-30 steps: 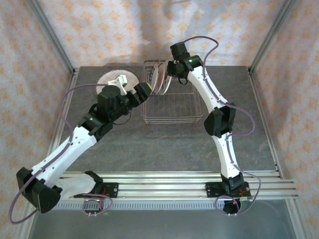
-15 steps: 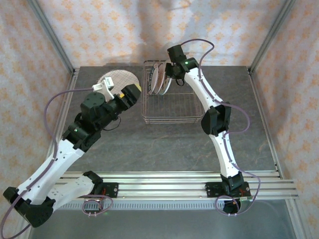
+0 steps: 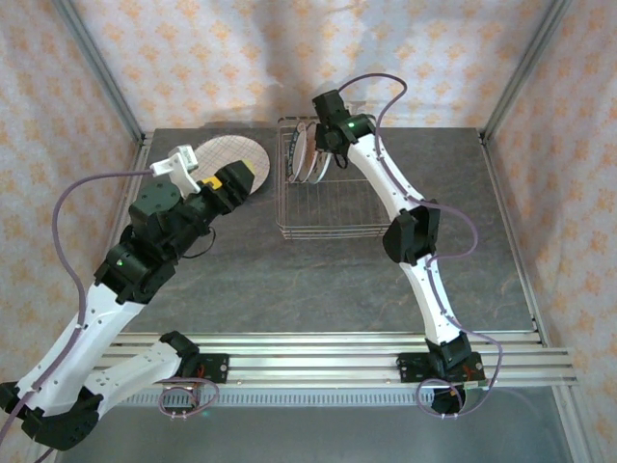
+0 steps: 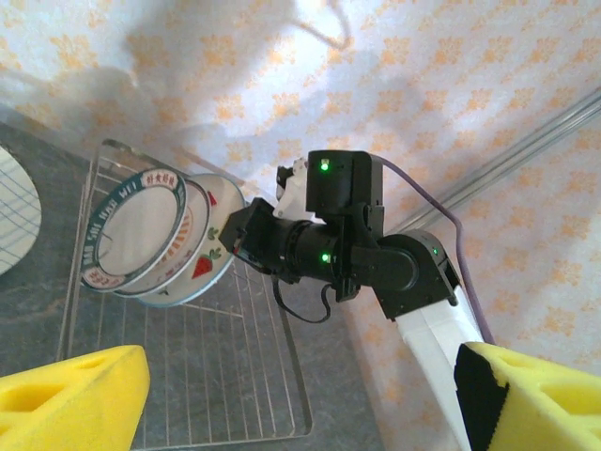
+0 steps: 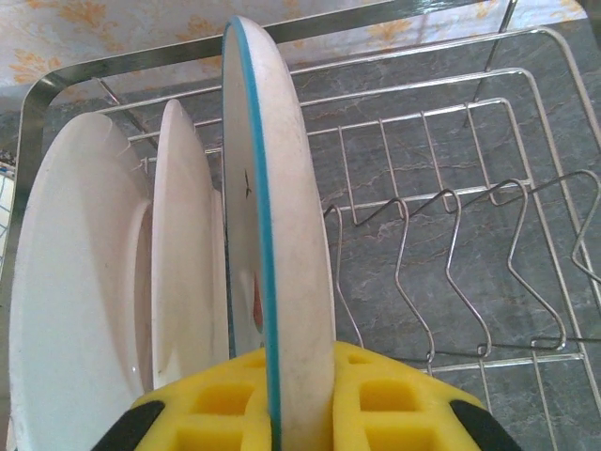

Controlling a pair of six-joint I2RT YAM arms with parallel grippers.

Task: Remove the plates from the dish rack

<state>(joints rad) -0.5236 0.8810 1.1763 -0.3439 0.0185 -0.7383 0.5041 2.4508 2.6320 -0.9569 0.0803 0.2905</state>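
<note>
Right gripper — pinched onto teal-rimmed plate edge in dish rack; left gripper — wide apart, empty.

Glossy glazed plates sit in a shiny metal-wire dish rack on a matt, marbled table.

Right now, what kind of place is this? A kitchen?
Probably a robot test booth, not a kitchen: patterned cloth walls hang on a metal frame, two robot arms are bolted to a rail, and a dish rack of plates sits on a grey table.
</note>
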